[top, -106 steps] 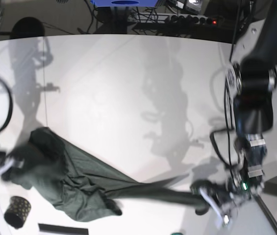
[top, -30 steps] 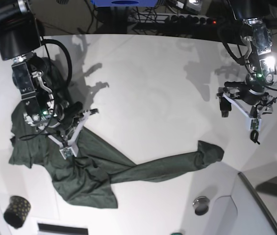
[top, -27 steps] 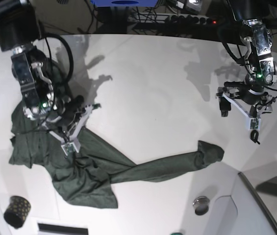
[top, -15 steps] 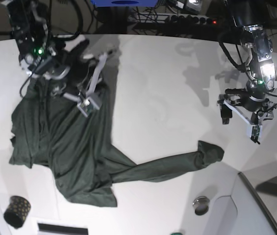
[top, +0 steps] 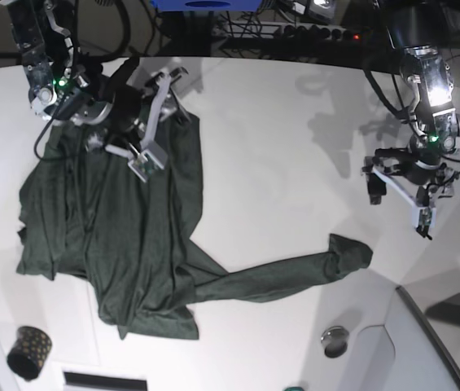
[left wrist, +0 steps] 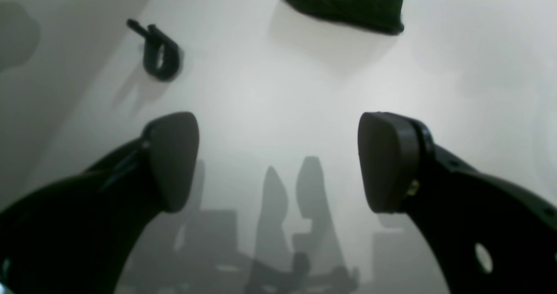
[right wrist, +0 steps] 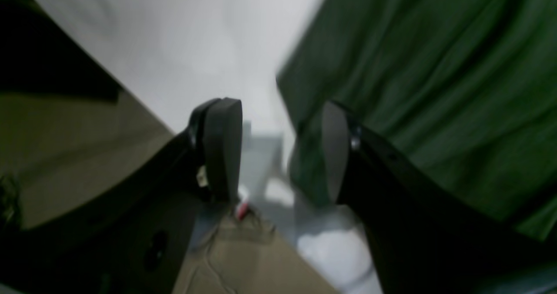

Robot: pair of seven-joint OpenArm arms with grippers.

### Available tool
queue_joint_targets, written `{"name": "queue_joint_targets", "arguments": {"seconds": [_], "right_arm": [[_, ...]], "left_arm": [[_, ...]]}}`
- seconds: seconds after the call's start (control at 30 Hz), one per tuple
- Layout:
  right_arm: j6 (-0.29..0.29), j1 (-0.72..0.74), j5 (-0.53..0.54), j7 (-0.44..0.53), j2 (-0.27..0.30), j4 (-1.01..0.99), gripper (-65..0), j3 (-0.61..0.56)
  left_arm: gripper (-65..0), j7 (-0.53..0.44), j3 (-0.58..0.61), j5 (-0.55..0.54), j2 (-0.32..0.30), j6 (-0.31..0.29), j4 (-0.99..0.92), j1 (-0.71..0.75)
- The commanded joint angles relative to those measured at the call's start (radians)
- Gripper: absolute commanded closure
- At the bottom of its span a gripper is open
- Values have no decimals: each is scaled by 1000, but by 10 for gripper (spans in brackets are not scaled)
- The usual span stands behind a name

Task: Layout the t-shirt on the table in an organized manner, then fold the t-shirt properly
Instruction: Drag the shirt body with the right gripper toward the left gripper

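Cup [top: 28,353], black with gold dots: standing on the near side, well nearer the table's front than the right pincer. Shirt [top: 132,236], dark green: lying on the table [top: 270,195], its rumpled main body spreading beneath the right pincer and running out toward the near side, lengthwise creases showing. Right pincer [right wrist: 280,148]: hanging over the far part of the shirt, fingers standing apart, no cloth showing between them; a second ago it was hanging higher over a bunched middle. Since then the cloth has been drawn toward the far side, and the heap is now lying longer and flatter. This is apparently counting as a spreading pull just finishing, the layout advancing but folding still waiting. Strip of cloth [top: 278,281], probably a sleeve: trailing from the body toward the left pincer's near side, narrow and twisted, ending in a crumpled tip; it is likely needing its own pull. Metal disc [top: 335,341]: sitting nearer than that tip. Left pincer [left wrist: 280,161]: hovering beyond the tip, fingers spreading wide, gripping nothing; it is seemingly waiting, well placed for taking that end next.
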Motion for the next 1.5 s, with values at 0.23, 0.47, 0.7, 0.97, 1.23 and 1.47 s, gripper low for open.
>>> {"name": "queue_joint_targets", "arguments": {"seconds": [0.23,0.47,0.7,0.97,1.23,1.47], "right_arm": [[-215,359,-4,48,-83,-310,-285,-123],[-364,516,-3,180,-92,-613,-291,-335],[-367,569,-3,262,-152,-866,-287,-346],[-366,534,4,292,-147,-795,0,-347],[-281,459,4,104,-172,-355,-5,-347],[-165,428,5,-9,-244,-257,-6,-436]], "left_arm": [[-548,-189,-9,-2,-58,4,21,161],[-548,-209,-9,-2,-52,4,15,187],[-548,-211,-5,-2,-49,4,17,184],[-548,-211,-9,-2,-49,4,14,183],[-548,-211,-9,-2,-55,4,14,178],[-548,-211,-11,-2,-56,4,14,152]]}}
